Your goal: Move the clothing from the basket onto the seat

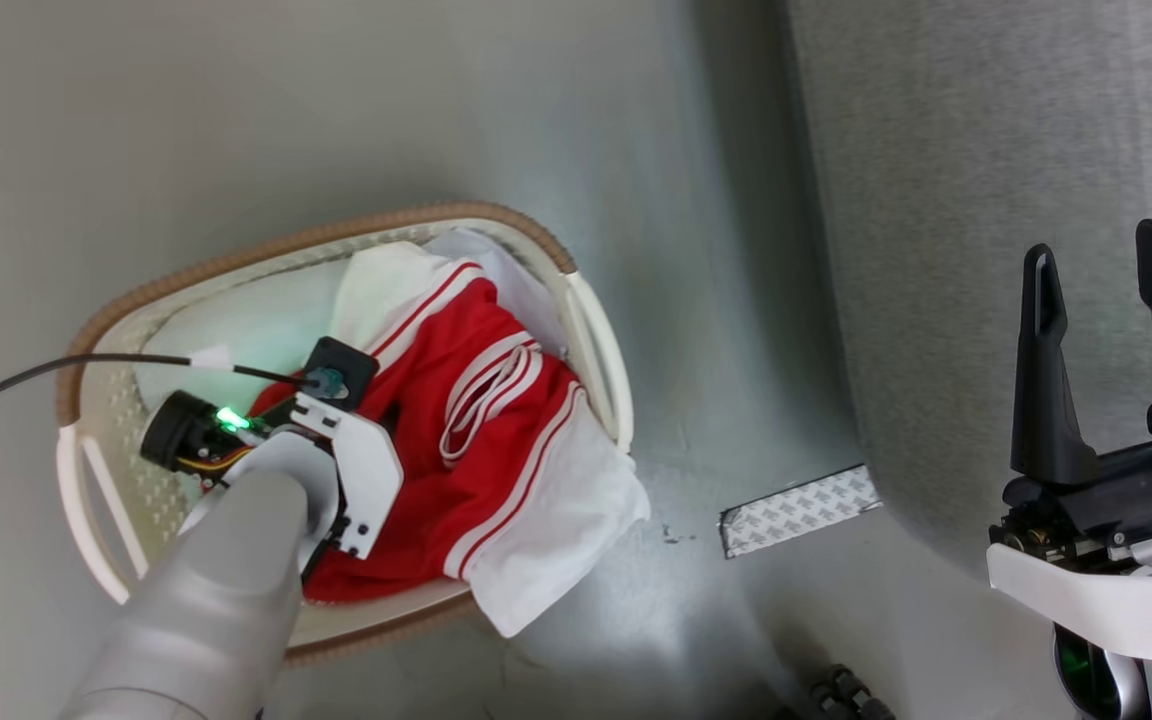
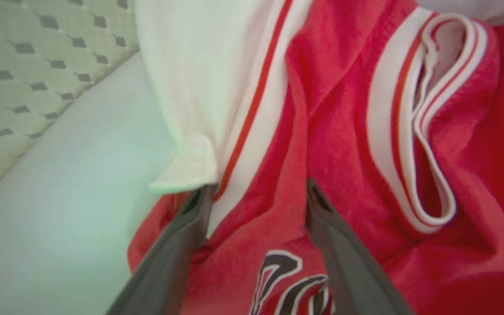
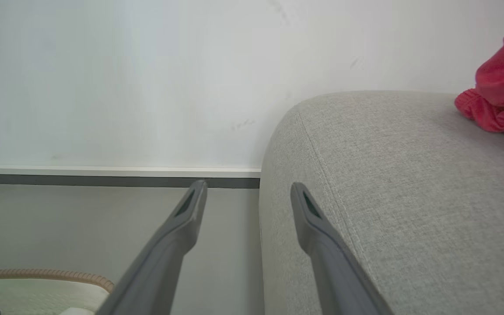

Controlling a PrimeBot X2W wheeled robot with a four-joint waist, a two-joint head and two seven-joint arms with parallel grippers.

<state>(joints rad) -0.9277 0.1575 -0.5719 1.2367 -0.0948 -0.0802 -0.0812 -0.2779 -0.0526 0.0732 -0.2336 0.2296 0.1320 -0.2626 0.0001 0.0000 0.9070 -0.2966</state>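
The cream basket [image 1: 286, 245] with its brown rim stands on the floor at the left. Red clothing [image 1: 496, 420] with white panels and striped trim fills it, and one white panel hangs over the near rim. My left arm reaches down into the basket. In the left wrist view my left gripper [image 2: 258, 192] is open, both fingertips pressed into the red fabric [image 2: 344, 144] with a fold between them. My right gripper [image 1: 1096, 250] stands open and empty by the grey seat [image 1: 986, 150]. Another red garment [image 3: 501, 87] lies on the seat [image 3: 387, 175].
A patterned strip of tape [image 1: 801, 510] lies on the grey floor between basket and seat. A black cable [image 1: 36, 375] runs from the left wrist across the basket. A wall with a dark skirting line [image 3: 103, 180] stands behind the seat.
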